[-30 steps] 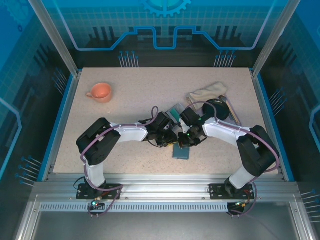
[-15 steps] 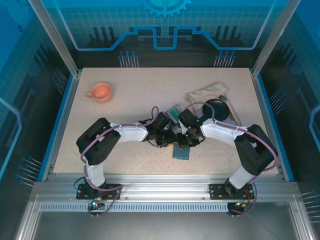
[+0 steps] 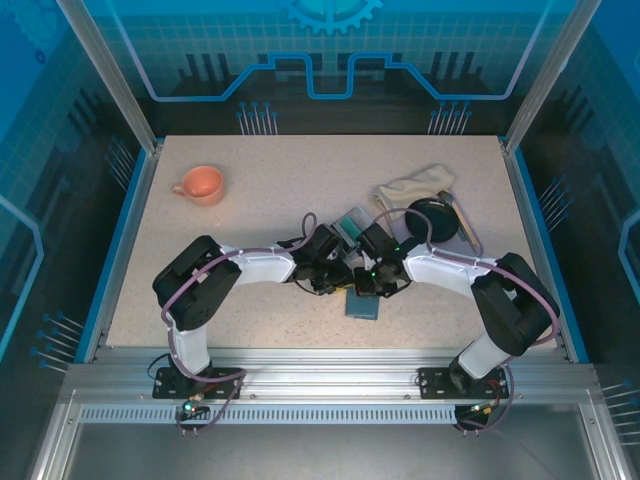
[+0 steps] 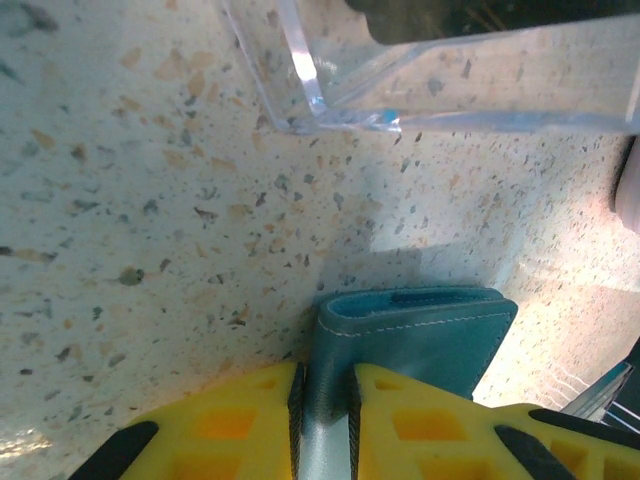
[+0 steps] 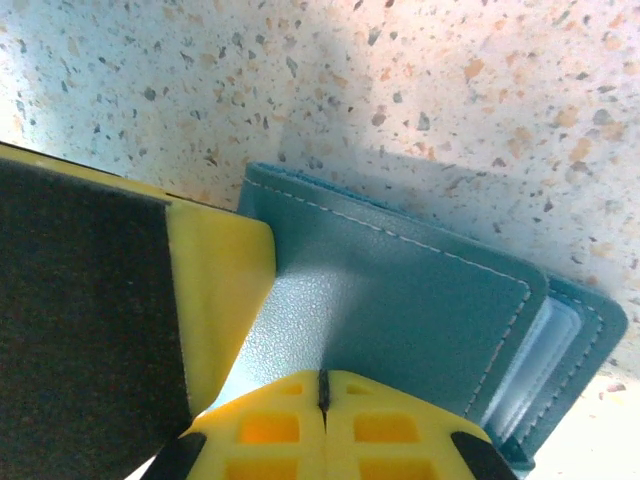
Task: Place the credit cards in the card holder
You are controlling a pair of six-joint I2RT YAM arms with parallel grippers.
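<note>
The card holder (image 3: 363,304), a teal-blue folding wallet, lies on the speckled table just in front of both grippers. My left gripper (image 4: 325,376) is shut on one flap of the card holder (image 4: 420,335), which stands up between its yellow fingers. My right gripper (image 5: 322,378) is shut with nothing between its jaws, and its tips rest on the flat teal cover of the card holder (image 5: 400,300). In the top view, the left gripper (image 3: 336,272) and right gripper (image 3: 367,276) nearly touch. A teal credit card (image 3: 352,222) seems to sit in the clear box behind them.
The clear plastic box (image 4: 330,95) stands close beyond the wallet. An orange cup (image 3: 200,184) is at the back left. A cream cloth (image 3: 415,185) and a black round object (image 3: 433,218) lie at the back right.
The right arm has moved slightly down, keeping its gripper beside the left one over the wallet. The left arm and its grip have not moved.
</note>
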